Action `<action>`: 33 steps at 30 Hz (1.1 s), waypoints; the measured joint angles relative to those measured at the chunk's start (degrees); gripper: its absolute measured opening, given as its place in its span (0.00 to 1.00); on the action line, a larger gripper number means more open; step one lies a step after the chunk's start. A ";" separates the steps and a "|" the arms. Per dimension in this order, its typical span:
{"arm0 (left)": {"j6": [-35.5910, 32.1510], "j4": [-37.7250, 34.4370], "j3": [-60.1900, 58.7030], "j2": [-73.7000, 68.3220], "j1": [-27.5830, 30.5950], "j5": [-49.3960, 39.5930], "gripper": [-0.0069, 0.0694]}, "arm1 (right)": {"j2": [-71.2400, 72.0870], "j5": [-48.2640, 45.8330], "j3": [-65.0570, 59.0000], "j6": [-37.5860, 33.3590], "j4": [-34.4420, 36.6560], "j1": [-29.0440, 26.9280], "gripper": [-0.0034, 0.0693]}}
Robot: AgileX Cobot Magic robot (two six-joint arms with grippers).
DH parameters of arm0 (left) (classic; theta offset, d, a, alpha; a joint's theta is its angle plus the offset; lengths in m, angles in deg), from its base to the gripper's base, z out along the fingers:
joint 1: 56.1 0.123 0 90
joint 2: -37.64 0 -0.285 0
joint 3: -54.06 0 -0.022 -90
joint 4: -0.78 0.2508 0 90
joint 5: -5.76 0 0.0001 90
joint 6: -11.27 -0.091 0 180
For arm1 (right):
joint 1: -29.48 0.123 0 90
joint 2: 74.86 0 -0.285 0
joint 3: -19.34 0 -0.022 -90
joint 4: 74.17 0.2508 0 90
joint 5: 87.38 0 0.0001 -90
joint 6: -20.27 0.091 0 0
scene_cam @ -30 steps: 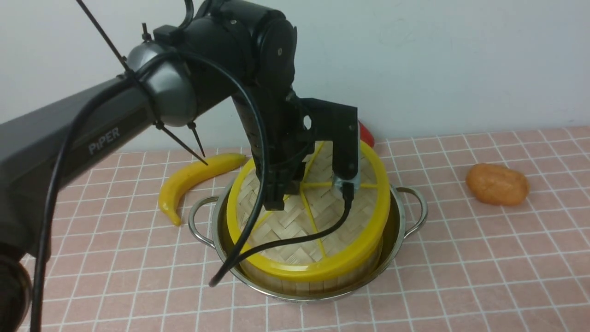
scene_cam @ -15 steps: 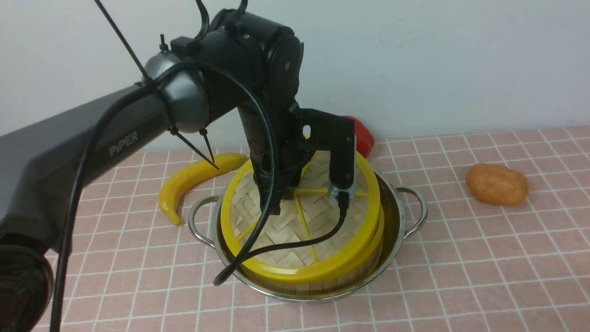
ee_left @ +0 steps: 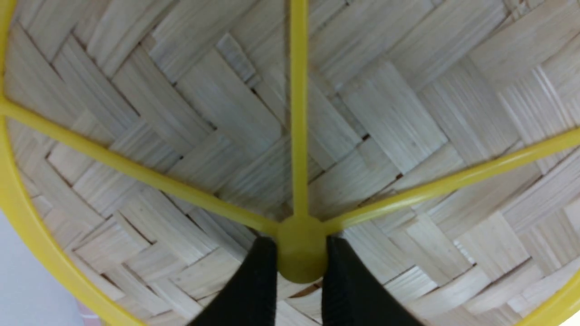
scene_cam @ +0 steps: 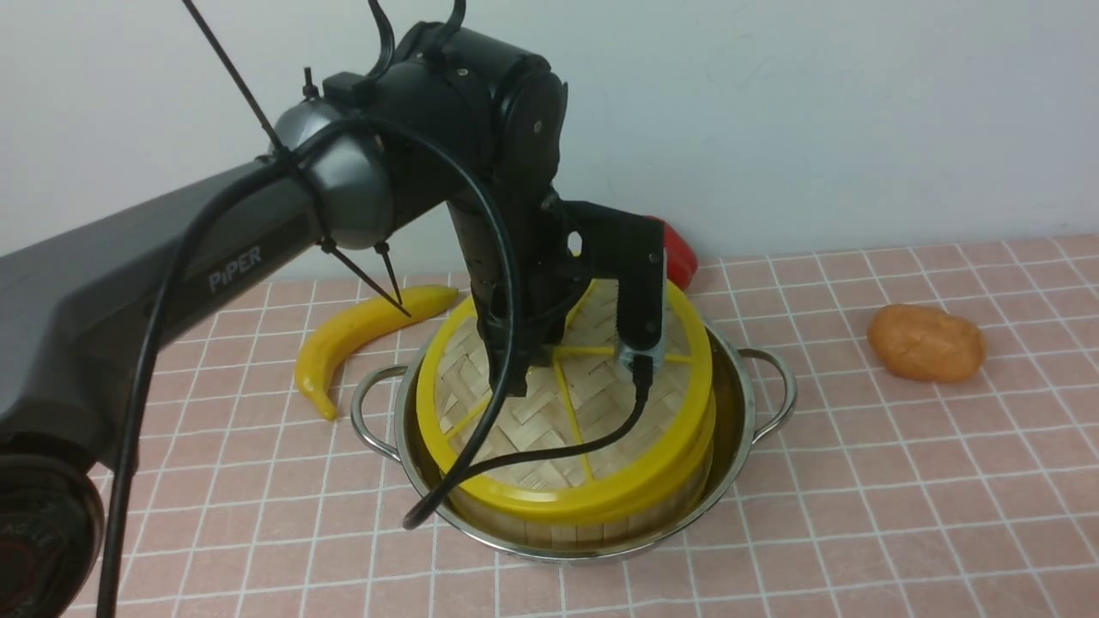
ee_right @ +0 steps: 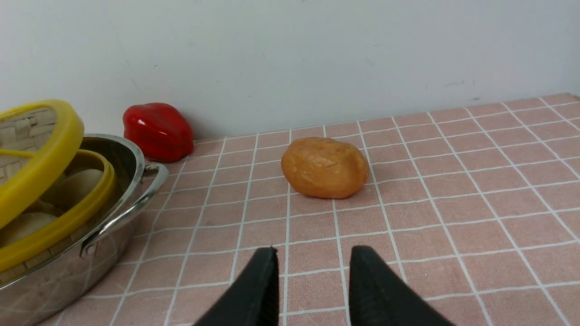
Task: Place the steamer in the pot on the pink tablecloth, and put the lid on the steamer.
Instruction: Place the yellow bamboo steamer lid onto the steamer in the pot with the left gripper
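While the left claw [ee_left: 300, 248] is keeping its jaws clamped on the yellow hub of the flat woven-bamboo lid with yellow spokes [scene_cam: 532, 421], that lid is sitting slightly further left than a second ago. It is hanging tilted over the round yellow-rimmed bamboo steamer [scene_cam: 601, 524], which is resting inside the shiny steel pot [scene_cam: 745, 403] on the pink grid-lined tablecloth [scene_cam: 859, 481]. Levelling and lowering are probably remaining, while the right claw [ee_right: 312, 253] is hovering open and empty above the cloth.

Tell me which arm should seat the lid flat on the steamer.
Left. The left hand is shut on the centre hub of the lid, holding it tilted over the steamer in the pot. The right hand is open and empty over the pink tablecloth, beside the pot.
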State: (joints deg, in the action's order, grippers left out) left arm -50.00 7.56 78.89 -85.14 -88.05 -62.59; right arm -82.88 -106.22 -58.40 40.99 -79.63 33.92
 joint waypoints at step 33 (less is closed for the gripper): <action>-1.22 -3.21 0.00 0.00 0.00 7.15 0.46 | 0.00 0.00 0.00 0.02 0.00 0.00 0.38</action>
State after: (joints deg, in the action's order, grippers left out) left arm -51.22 4.36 78.89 -85.14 -88.05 -55.45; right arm -82.88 -106.22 -58.40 41.01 -79.63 33.92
